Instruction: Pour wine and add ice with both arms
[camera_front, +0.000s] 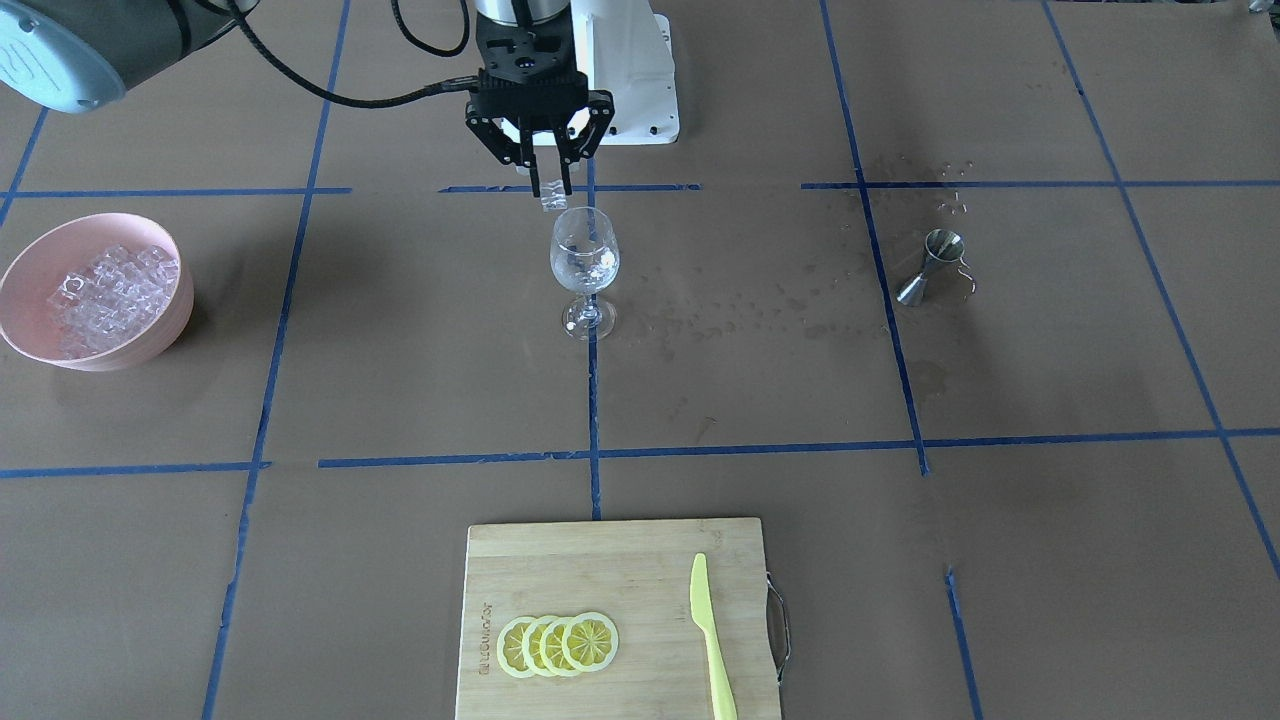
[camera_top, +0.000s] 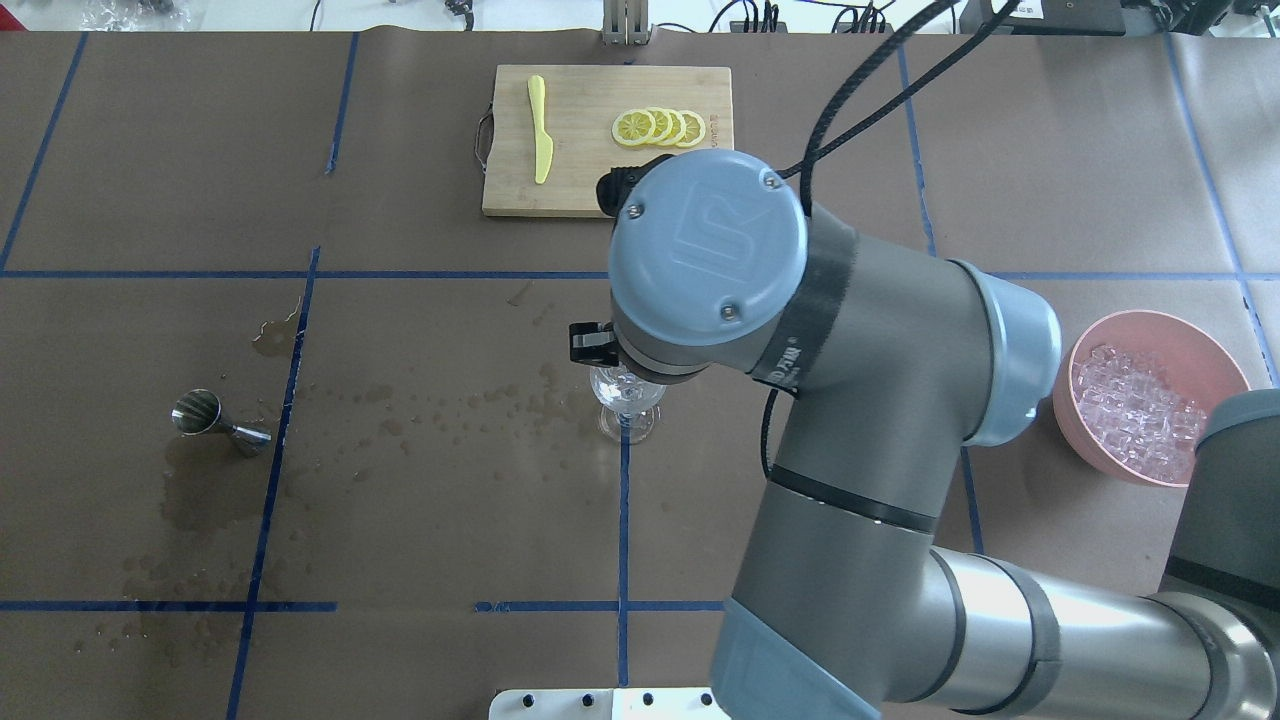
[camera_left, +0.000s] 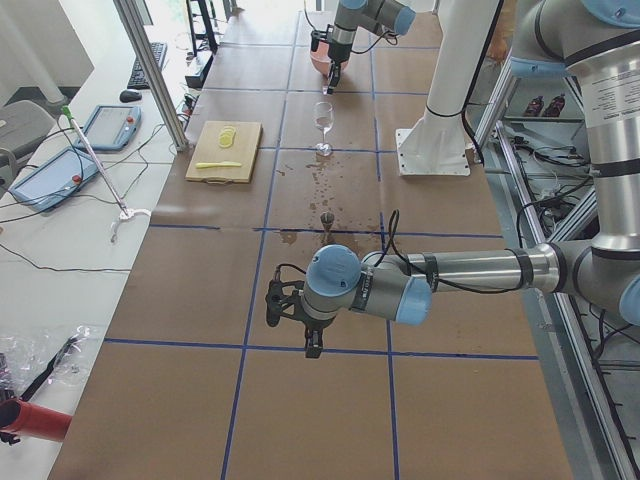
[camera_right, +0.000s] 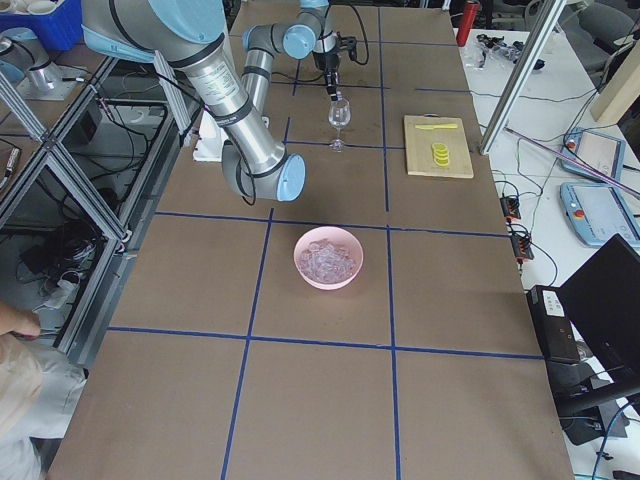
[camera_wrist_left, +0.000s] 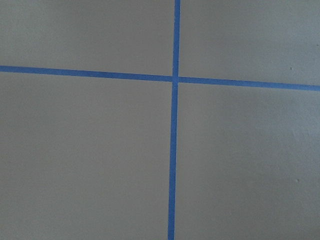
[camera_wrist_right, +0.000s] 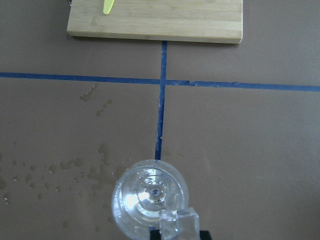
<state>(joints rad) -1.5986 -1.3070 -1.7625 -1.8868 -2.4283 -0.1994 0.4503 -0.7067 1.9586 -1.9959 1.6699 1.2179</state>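
Well into the ice step, seemingly: one ice cube (camera_front: 547, 203) pinched in the jaws of the right gripper (camera_front: 548, 185) just above the wine glass (camera_front: 585, 262) rim, not yet dropped. Pouring likely done, judging by wet spots (camera_front: 740, 315) near the jigger (camera_front: 930, 265). More ice (camera_front: 105, 295) heaped in the pink bowl (camera_front: 25, 262). Cannot tell the jaws of the left gripper (camera_left: 313, 345).

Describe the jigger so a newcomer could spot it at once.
On the table, find the central wine glass and follow the wet spots towards the robot's left. At their end is the jigger: a small silver double cone, unlike the clear glass.
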